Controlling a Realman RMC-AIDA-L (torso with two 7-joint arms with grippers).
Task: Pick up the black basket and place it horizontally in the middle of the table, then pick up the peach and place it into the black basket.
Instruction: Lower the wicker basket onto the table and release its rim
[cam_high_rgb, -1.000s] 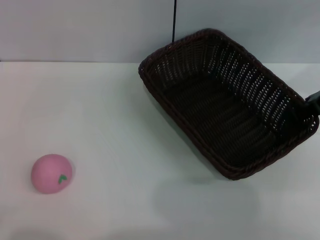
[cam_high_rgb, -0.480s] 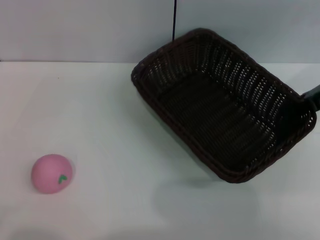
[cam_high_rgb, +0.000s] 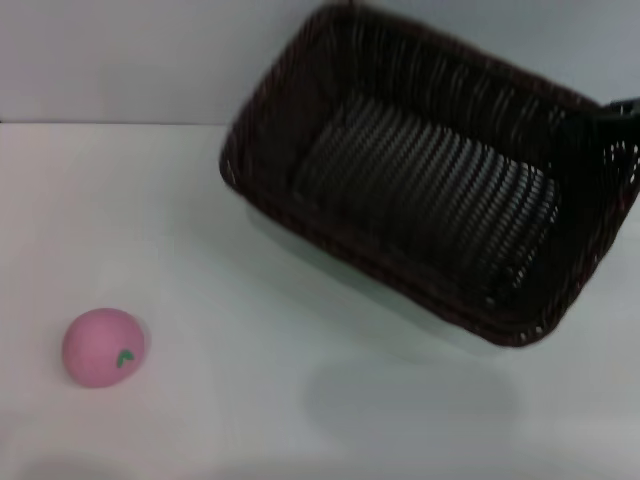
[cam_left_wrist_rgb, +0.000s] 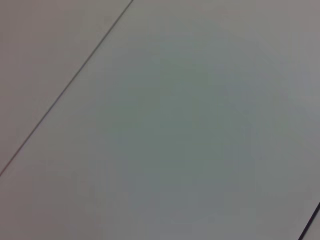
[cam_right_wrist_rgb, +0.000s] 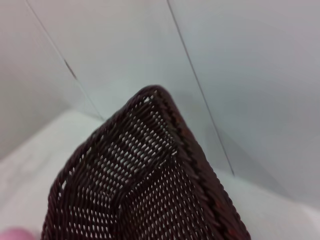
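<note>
The black basket (cam_high_rgb: 430, 180) hangs tilted in the air above the right back part of the white table (cam_high_rgb: 250, 400), its open side turned toward me. My right gripper (cam_high_rgb: 617, 112) shows as a dark piece at the basket's right rim and is shut on it. The right wrist view looks along the basket's rim and woven wall (cam_right_wrist_rgb: 150, 175). The peach (cam_high_rgb: 103, 347) sits on the table at the front left, far from the basket; a pink sliver of it (cam_right_wrist_rgb: 12, 234) shows in the right wrist view. My left gripper is out of view.
A pale grey wall (cam_high_rgb: 120, 60) stands behind the table. The left wrist view shows only a plain grey surface (cam_left_wrist_rgb: 175, 125) with a thin dark line across it.
The basket has risen off the table, swung left and upward, and tipped so that its open side faces me more. The peach has not moved.
</note>
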